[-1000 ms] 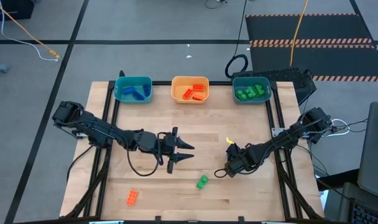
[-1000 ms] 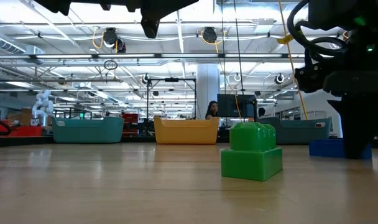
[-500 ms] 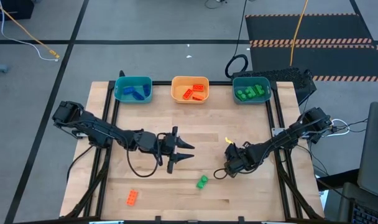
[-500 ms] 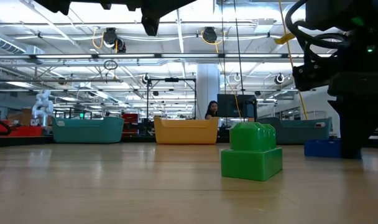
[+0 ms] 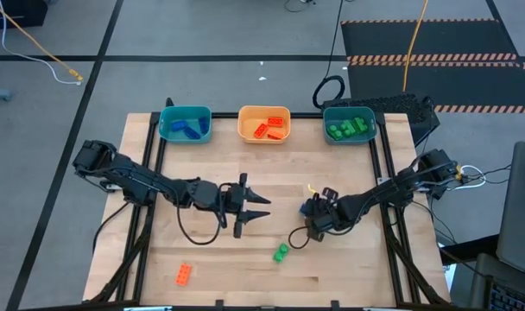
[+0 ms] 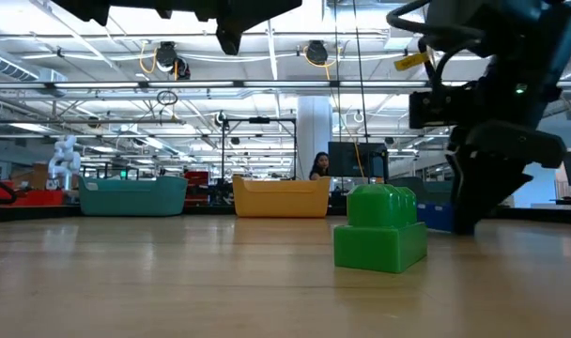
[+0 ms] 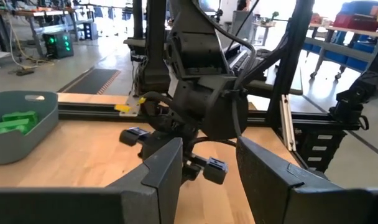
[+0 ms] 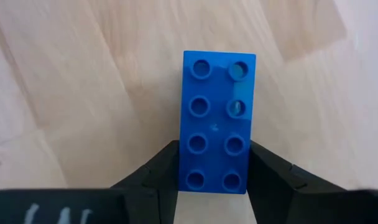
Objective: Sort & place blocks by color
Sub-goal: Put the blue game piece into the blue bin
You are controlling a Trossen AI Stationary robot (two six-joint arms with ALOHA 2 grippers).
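Note:
In the right wrist view a blue eight-stud block (image 8: 218, 118) lies between the fingers of my right gripper (image 8: 215, 177), which is shut on it. In the high view this gripper (image 5: 307, 216) is right of the table's centre and hides the block. A green block (image 5: 281, 252) rests on the table near it and fills the foreground of the low view (image 6: 380, 228). An orange-red block (image 5: 184, 275) lies by the near left corner. My left gripper (image 5: 256, 209) hovers open at mid-table, touching nothing. My right gripper pinches the blue block by its two long sides, at the end nearest the wrist (image 8: 215, 179), one finger (image 8: 159, 169) on each side. The fingers come from above, lying along the block, studs up. Whether the block is clear of the table I cannot tell.
Three trays stand along the far edge: a teal one (image 5: 186, 123) with blue blocks, an orange one (image 5: 264, 123) with orange-red blocks, a teal one (image 5: 348, 125) with green blocks. Bare wood lies between them and the grippers. Black rails (image 5: 385, 164) border the table's sides.
My right gripper has moved toward the table's left and a little toward the far edge, carrying the blue block with it; in the low view the block has shifted from the right edge to just behind the green block. My left gripper has kept still.

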